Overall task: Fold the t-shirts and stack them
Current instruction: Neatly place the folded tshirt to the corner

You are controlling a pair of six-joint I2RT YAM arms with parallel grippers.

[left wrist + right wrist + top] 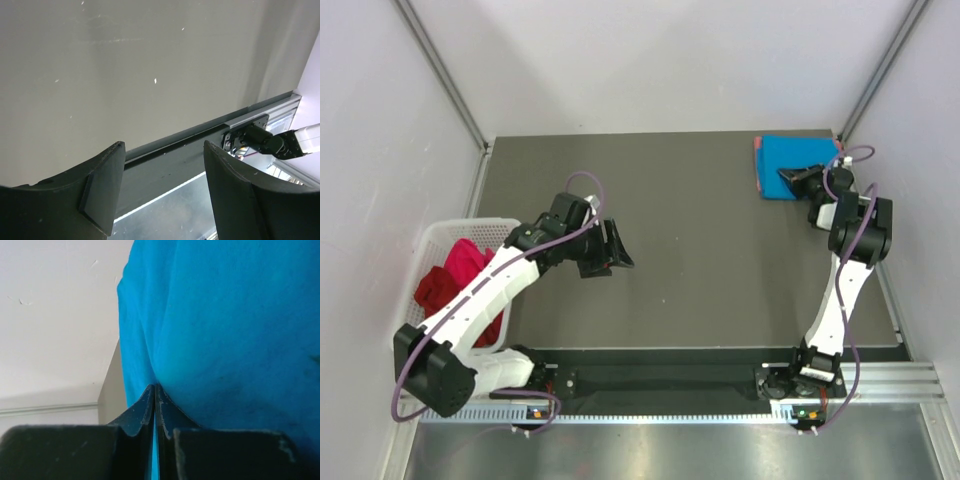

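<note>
**Top view.** At the far right corner of the dark grey matte table (700,230) lies the bright blue soft-cloth t-shirt (790,160), folded to a rectangle. A salmon pink cloth edge (758,146) shows at its far left corner, probably a folded shirt underneath. The right gripper (798,180) sits on the blue shirt's near edge. The left gripper (612,250) hangs over bare table, mid-left, holding nothing. At the left edge, the white lattice plastic basket (435,240) holds the crumpled dark red t-shirt (435,290) and the magenta t-shirt (470,258).

**Left wrist view.** Jaws are spread wide with nothing between them. Below is scuffed grey surface, then the aluminium rail (280,105) at the near edge.

**Right wrist view.** Jaws are pressed together, tips at the blue cloth. A blue sliver shows in the slit; I cannot tell whether a layer is pinched.

**Judgement.**
- The step in hand looks like seating the blue shirt on the stack.
- To do it well, press flat, keep the edges square with the pink one, and lift straight up so the fold is not dragged.
- At the basket, take one shirt only.

**Surface and room.**
- The matte top is lightly scuffed and should hold cloth well enough.
- Plain white walls close three sides.
- The stack sits close to the right wall, so the right arm has little room there.
</note>
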